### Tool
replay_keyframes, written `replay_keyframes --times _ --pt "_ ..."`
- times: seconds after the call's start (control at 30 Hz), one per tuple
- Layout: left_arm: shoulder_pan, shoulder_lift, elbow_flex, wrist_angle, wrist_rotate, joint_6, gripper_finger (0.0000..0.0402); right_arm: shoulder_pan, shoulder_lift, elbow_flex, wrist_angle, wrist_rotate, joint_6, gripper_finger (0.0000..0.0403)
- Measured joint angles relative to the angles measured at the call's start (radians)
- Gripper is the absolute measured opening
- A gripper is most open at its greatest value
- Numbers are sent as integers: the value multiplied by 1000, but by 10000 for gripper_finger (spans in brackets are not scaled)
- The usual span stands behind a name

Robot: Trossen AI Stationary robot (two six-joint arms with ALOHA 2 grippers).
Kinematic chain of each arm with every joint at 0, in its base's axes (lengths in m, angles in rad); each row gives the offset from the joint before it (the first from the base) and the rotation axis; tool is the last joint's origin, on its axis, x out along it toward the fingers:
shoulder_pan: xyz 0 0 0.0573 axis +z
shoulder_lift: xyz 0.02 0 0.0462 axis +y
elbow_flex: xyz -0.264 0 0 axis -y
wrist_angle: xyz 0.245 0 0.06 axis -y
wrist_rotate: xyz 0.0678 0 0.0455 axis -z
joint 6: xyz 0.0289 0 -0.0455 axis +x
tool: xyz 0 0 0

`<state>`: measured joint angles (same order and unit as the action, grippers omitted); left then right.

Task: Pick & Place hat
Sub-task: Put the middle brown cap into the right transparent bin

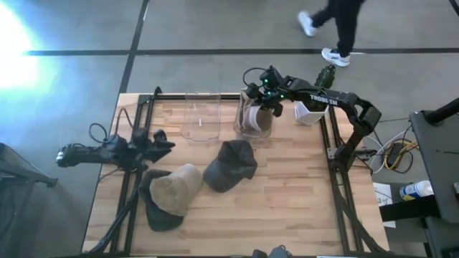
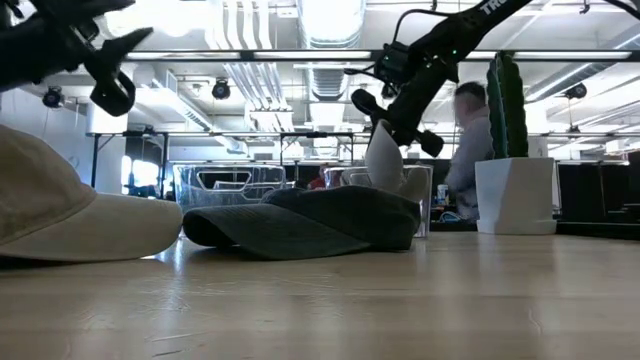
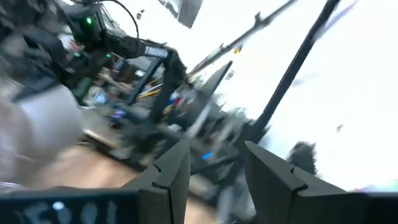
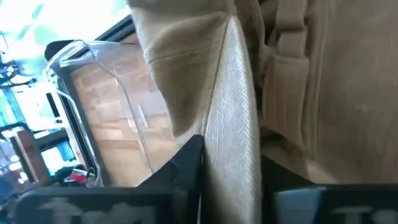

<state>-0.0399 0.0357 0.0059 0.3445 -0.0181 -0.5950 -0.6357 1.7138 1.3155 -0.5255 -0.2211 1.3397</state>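
My right gripper (image 1: 259, 99) is over the far middle of the table, shut on a cream hat (image 1: 254, 116) that hangs above a clear bin (image 1: 244, 130). The hat's lower end reaches down into that bin in the low view (image 2: 385, 170). A dark grey hat (image 1: 230, 165) lies flat on the table's middle. A tan hat (image 1: 176, 188) rests on top of a black hat (image 1: 161, 215) near the left. My left gripper (image 1: 162, 141) is open and raised off the table at the left, touching nothing. My right gripper pinches a fold of the cream hat's cloth (image 4: 233, 124) between its two fingers (image 4: 186, 165). It comes from above, slanting down from the table's right. The hat hangs upright below the fingers (image 2: 384, 150), lifted clear of the table, with its lower end in the clear bin.
A second clear bin (image 1: 201, 118) stands to the left of the first one at the far edge. A white planter with a cactus (image 1: 313, 109) sits at the far right corner. A person (image 1: 337, 29) walks beyond the table. Bare wood (image 1: 287, 208) lies at the near right.
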Motion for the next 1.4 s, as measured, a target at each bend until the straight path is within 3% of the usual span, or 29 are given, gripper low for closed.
replay_keyframes --times 0.13,0.3,0.37,0.47,0.57,0.7,0.97,1.13,1.3,1.4 --pt "0 0 0 97 -7 -180 142 12 -3 13 -2 25 -60 108" --pt "0 3 1 156 -165 -272 142 47 -6 42 -2 87 -154 157" --pt "0 11 21 70 -164 -284 142 58 -10 58 -7 96 -205 170" --pt "-2 53 112 -225 -132 -315 140 63 -11 90 -75 102 -270 182" --pt "-2 144 213 -454 -94 -297 138 61 -11 124 -171 125 -335 188" --pt "-2 306 307 -455 -5 -273 137 62 -13 179 -256 151 -415 193" --pt "-64 637 386 -453 85 -501 148 62 -21 222 -313 154 -495 220" --pt "-144 764 399 -396 -6 -599 151 69 -30 221 -428 195 -506 249" --pt "-216 813 423 -405 -222 -603 151 123 -74 263 -364 202 -571 262" --pt "-235 811 432 -406 -296 -598 151 180 -76 323 -304 204 -630 257"
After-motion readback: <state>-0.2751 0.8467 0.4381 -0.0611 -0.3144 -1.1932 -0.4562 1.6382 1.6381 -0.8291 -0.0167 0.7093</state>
